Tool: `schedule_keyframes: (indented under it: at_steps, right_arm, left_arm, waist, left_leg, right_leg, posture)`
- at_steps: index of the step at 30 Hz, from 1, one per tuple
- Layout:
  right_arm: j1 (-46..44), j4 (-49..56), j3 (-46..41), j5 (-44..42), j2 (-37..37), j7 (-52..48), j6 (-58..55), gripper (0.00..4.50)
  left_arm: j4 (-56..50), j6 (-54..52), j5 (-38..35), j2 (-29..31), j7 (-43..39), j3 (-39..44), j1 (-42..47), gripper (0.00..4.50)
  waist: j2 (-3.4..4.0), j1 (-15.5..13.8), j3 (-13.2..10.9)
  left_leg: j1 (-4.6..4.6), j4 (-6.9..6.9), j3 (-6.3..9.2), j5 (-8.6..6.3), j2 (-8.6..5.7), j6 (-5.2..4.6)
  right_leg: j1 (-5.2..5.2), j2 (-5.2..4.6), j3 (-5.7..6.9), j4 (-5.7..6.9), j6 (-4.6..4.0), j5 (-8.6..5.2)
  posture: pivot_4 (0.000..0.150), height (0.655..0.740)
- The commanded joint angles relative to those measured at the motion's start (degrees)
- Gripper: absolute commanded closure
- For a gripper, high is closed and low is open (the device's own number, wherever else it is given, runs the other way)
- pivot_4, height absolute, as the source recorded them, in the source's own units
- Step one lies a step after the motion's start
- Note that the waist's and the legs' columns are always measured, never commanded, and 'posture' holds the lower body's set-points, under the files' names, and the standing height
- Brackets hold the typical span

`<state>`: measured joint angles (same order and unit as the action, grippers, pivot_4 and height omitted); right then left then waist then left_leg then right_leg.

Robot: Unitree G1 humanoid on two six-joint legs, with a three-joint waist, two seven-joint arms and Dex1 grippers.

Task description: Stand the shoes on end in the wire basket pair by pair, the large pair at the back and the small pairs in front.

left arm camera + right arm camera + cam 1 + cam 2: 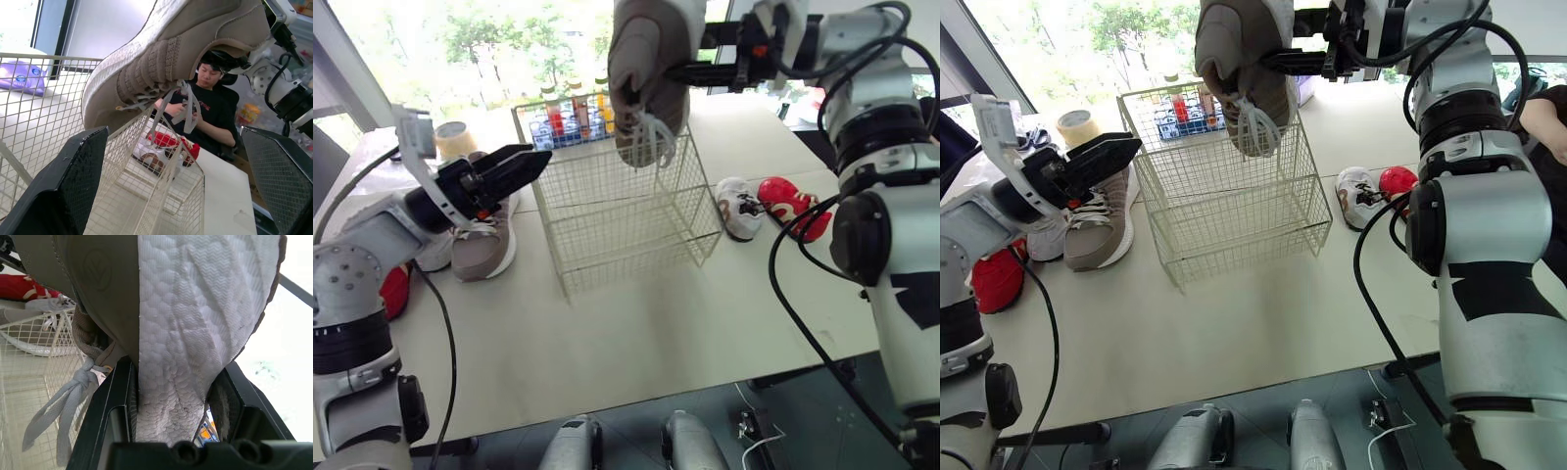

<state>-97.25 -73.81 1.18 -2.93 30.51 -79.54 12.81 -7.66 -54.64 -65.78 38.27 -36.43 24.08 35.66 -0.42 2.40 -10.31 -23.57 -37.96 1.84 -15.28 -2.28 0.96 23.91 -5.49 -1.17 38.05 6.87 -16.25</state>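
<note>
My right gripper point(690, 70) is shut on a large beige sneaker point(651, 69), holding it toe-down over the back of the white wire basket point(626, 225), laces dangling at the rim. In the right wrist view the sneaker's white sole point(195, 323) is clamped between the fingers. Its mate point(484, 245) lies on the table left of the basket. My left gripper point(524, 162) hovers open just above that mate, pointing at the basket's left wall. A small white shoe point(737, 206) and a small red shoe point(790, 201) lie right of the basket; another red shoe point(396, 289) lies far left.
Behind the basket stands a blue crate of bottles point(570, 116), with a roll of tape point(455, 140) at the back left. A person in black point(215, 112) sits beyond the table's right side. The table's front edge point(636, 392) is near.
</note>
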Motion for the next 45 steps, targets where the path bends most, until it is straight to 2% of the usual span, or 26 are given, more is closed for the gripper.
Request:
schedule_keyframes:
  at_steps: [1, 6, 9, 11, 12, 18, 24, 31, 36, 41, 45]
  right_arm:
    - [1.08, -0.89, 1.26, 2.99, -0.22, -1.7, -1.63, 2.89]
    - [3.44, -1.15, 1.8, 4.46, -0.48, -0.14, -1.97, 2.89]
    - [3.96, -1.63, 1.6, 4.85, -0.34, 2.34, -3.43, 1.51]
    - [4.28, -1.84, 1.1, 5.26, -0.05, 4.56, -4.13, 0.35]
    - [4.34, -1.86, 0.79, 5.44, 0.13, 5.3, -4.25, 0.04]
    - [1.79, -1.2, -2.91, 3.46, 1.95, 7.69, -6.36, 0.04]
    - [-0.48, -0.5, -9.47, -2.08, 2.24, 7.49, -15.24, 0.04]
    - [1.36, 2.2, -10.92, -3.32, 2.45, 9.32, -20.6, 0.04]
    - [6.1, 9.16, -9.1, -2.12, 5.08, 8.91, -18.2, 0.04]
    - [12.14, 17.47, -9.3, -2.79, 7.4, 15.0, -21.14, 0.04]
    - [20.58, 27.14, -7.25, -1.64, 9.2, 16.0, -22.57, 0.04]
  left_arm:
    - [-1.9, 1.28, -0.84, 0.57, 0.31, 1.13, 0.71, 0.08]
    - [-2.13, 1.48, -0.8, 0.14, 0.35, 0.59, 0.66, 0.08]
    - [-2.43, 1.37, -0.4, 0.12, 0.09, -0.24, 0.64, 0.0]
    - [-2.88, 1.38, 0.15, 0.2, -0.32, -1.13, 0.38, 0.0]
    - [-3.12, 1.37, 0.2, 0.2, -0.3, -1.35, 0.27, 0.0]
    - [-3.64, 1.28, 0.06, 0.01, -0.03, -1.75, -0.07, 0.0]
    - [-3.28, 1.77, 0.6, -1.06, -0.12, -3.21, 0.34, 0.0]
    - [-3.0, 1.93, 1.49, -2.36, -0.51, -4.85, 1.55, 0.0]
    - [-3.56, 1.68, 1.63, -1.95, -0.54, -4.89, 1.43, 0.0]
    - [-3.77, 1.74, 2.06, -1.55, -0.47, -5.08, 1.65, 0.0]
    - [-4.01, 2.02, 3.6, -0.29, -1.59, -5.64, 1.58, 0.0]
  waist:
    - [0.0, 0.0, 0.0]
    - [-0.01, -0.02, 0.0]
    - [-0.03, 0.03, 0.02]
    - [-0.09, 0.01, 0.05]
    - [-0.04, -0.08, 0.02]
    - [0.05, 0.3, -0.05]
    - [0.05, 0.15, -0.05]
    - [0.04, 0.04, -0.05]
    - [0.04, 0.04, -0.05]
    - [0.04, 0.05, -0.05]
    - [0.04, 0.06, -0.04]
  left_leg:
    - [0.0, 0.0, 0.0, 0.0, 0.0, 0.0]
    - [0.04, -0.01, 0.0, 0.0, 0.0, 0.0]
    - [0.21, -0.01, 0.0, 0.0, 0.0, 0.0]
    - [0.25, -0.02, 0.01, 0.0, 0.01, 0.0]
    - [0.23, -0.02, 0.02, 0.0, 0.01, 0.0]
    - [-0.51, -0.01, -0.08, 0.02, -0.02, 0.03]
    - [-0.53, -0.02, -0.08, 0.02, -0.01, 0.04]
    - [-0.54, -0.06, -0.08, 0.02, -0.03, 0.03]
    - [-0.54, -0.06, -0.08, 0.02, -0.03, 0.03]
    - [-0.54, -0.07, -0.08, 0.02, -0.03, 0.03]
    - [-0.54, -0.08, -0.08, 0.02, -0.02, 0.03]
  right_leg:
    - [0.0, 0.0, 0.0, -0.01, 0.0, 0.0]
    - [-0.05, 0.0, 0.0, -0.01, 0.0, 0.0]
    - [-0.23, 0.0, 0.0, -0.02, 0.0, 0.0]
    - [-0.3, 0.01, 0.01, -0.03, 0.0, 0.0]
    - [-0.28, 0.0, 0.01, -0.04, 0.0, 0.0]
    - [0.63, -0.03, -0.07, 0.05, 0.0, 0.0]
    - [0.61, 0.0, -0.07, 0.04, 0.0, 0.0]
    - [0.58, -0.03, -0.06, 0.05, 0.0, 0.0]
    - [0.59, -0.02, -0.05, 0.06, 0.0, 0.0]
    - [0.59, -0.02, -0.05, 0.07, 0.0, 0.0]
    - [0.59, -0.01, -0.05, 0.07, 0.0, 0.0]
  posture:
    - [0.15, 0.74]
    - [0.15, 0.74]
    - [0.15, 0.74]
    - [0.15, 0.74]
    - [0.15, 0.74]
    - [0.15, 0.74]
    - [0.15, 0.74]
    - [0.15, 0.74]
    - [0.15, 0.74]
    - [0.15, 0.74]
    - [0.15, 0.74]
